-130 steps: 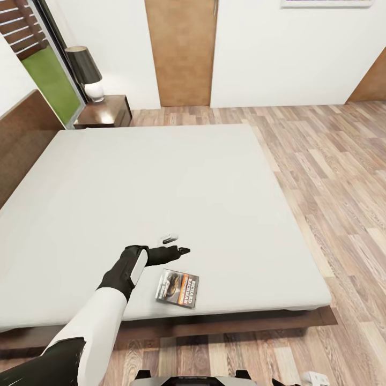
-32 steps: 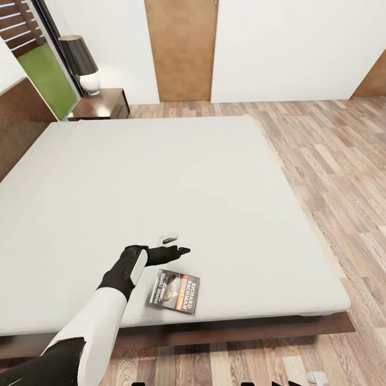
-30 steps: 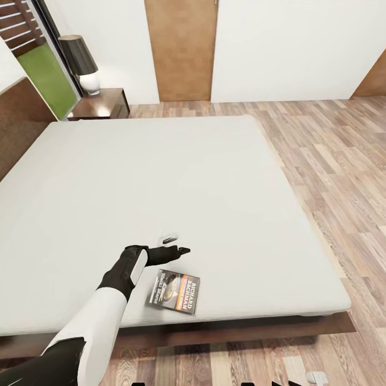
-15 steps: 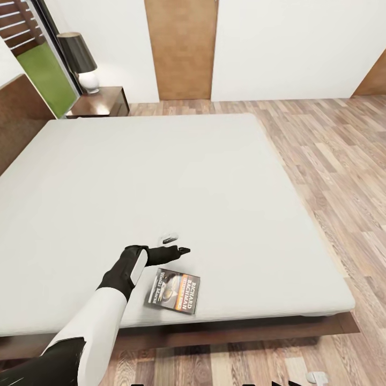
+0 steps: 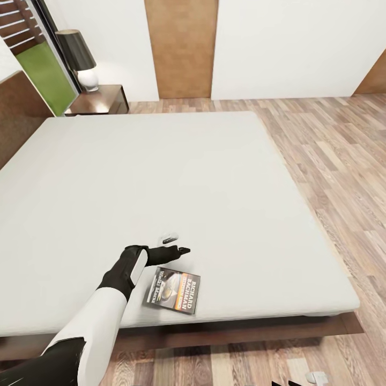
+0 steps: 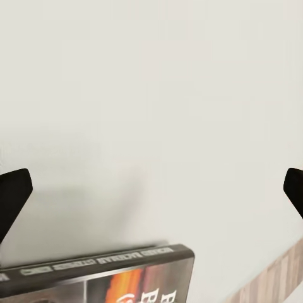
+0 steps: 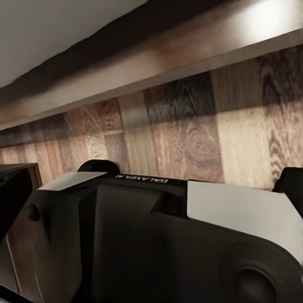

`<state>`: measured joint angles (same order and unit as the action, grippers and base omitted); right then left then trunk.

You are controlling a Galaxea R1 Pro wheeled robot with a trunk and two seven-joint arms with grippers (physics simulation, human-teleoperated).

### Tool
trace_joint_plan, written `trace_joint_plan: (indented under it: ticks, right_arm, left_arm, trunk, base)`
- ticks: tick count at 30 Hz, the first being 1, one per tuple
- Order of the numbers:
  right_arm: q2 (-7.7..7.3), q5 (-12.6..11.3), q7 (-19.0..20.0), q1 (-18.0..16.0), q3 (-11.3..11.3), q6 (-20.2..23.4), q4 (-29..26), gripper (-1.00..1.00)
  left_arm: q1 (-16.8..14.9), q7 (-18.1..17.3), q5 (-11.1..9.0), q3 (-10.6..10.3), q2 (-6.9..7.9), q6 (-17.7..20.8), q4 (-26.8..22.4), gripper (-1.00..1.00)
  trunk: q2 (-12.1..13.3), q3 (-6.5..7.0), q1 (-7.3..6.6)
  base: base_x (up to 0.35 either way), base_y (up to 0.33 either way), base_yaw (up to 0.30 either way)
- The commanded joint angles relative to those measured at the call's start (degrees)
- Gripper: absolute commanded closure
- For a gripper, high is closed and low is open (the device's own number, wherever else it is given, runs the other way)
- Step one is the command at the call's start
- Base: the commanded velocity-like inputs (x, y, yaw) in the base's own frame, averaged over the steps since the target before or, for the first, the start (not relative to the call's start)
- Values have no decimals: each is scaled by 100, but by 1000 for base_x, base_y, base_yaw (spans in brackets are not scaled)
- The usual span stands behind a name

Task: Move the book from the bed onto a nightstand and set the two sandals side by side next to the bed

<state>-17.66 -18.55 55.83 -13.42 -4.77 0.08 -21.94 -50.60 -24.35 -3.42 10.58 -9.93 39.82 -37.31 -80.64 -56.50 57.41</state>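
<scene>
Book: small thin dark paperback book (image 5: 171, 290) with an orange band and white "RICHARD BACHMAN" lettering lies flat on the pale grey-white mattress of the large dark-framed bed (image 5: 214, 177), near its front edge.
Left pincer (image 5: 172, 243): open, fingers spread wide, hovering over the mattress just beyond the book, not touching it.
Right pincer: cannot tell.
Nightstand: small dark-brown wooden nightstand (image 5: 102, 100) by the bed's far corner, carrying a black-shaded lamp (image 5: 79, 56).
</scene>
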Motion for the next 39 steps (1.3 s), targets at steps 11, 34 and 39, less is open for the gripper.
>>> trace_joint_plan:
  ticks: [11,34,39]
  right_arm:
    - [0,-17,24,-3,-7,1,6,-100]
    - [0,-17,24,-3,-7,1,6,-100]
    - [0,-17,24,-3,-7,1,6,-100]
  left_arm:
    - [-3,0,-36,32,-7,52,-4,-100]
    - [-3,0,-36,32,-7,52,-4,-100]
    - [-3,0,-36,34,-7,52,-4,-100]
  trunk:
    - [-164,-76,88]
    - [-846,-381,462]
    - [-846,-381,462]
  base:
    - [0,0,0]
    - [0,0,0]
    - [0,0,0]
